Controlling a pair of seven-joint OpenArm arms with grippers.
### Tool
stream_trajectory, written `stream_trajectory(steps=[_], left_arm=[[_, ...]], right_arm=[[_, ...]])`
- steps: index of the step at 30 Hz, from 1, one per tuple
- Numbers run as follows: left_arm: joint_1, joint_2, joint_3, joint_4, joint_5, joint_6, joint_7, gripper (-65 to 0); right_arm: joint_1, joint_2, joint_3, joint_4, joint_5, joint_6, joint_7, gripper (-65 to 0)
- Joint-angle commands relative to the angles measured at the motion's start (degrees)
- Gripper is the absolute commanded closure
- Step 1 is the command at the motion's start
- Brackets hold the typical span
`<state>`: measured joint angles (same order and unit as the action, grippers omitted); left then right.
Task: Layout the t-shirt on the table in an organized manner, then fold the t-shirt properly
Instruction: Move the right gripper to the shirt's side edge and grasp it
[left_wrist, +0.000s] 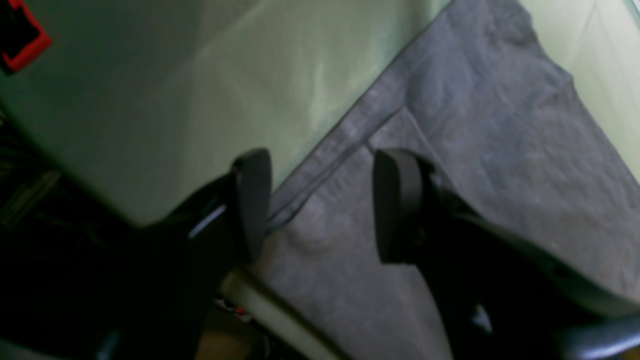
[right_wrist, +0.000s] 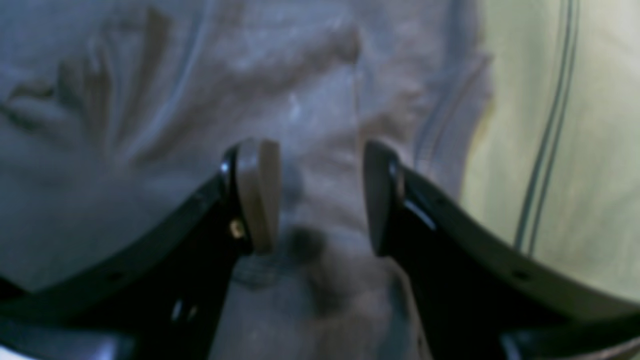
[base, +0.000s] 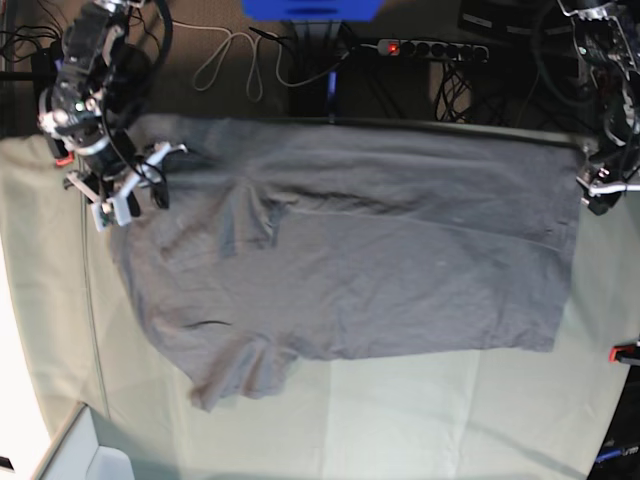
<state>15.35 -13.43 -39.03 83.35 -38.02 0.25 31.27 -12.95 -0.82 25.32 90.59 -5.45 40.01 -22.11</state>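
While both pincers stand parted with nothing between their pads, I see the t-shirt (base: 350, 260) spread nearly flat on the table (base: 450, 420). Its long axis runs side to side in the base view, hem toward my left gripper (base: 600, 190), collar end and sleeves toward my right gripper (base: 118, 200). I judge it soft, light and limp, so I'd pinch seamed edges: the hem corner beneath the left, the shoulder beneath the right.

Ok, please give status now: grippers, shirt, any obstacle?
Left gripper open over shirt hem. Right gripper open over shoulder end. Shirt spread on table, wrinkled. No obstacle seen.
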Motion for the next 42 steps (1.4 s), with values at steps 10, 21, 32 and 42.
stream_trajectory(steps=[10,21,32,42], left_arm=[[1.30,-1.03,-0.49,0.47,0.00,-0.12,-0.98,-32.0],[1.74,-1.03,-0.49,0.47,0.35,-0.12,-0.98,-32.0],[1.57,-1.03,-0.49,0.47,0.35,-0.03,-1.07,-32.0],[1.39,-1.03,-0.49,0.47,0.35,-0.03,-1.16,-32.0]], right_arm=[[13.79,2.36,-1.01,-11.25,0.57,-0.01,-1.14,-27.8],[22.14,6.49,-1.01,-26.10,0.66,-0.01,-0.70,-27.8],[21.87,6.14,-7.52,-26.19,0.66,-0.01,-0.70,-27.8],[22.58,6.14,-7.87,-26.19,0.66,-0.01,-0.70,-3.5]])
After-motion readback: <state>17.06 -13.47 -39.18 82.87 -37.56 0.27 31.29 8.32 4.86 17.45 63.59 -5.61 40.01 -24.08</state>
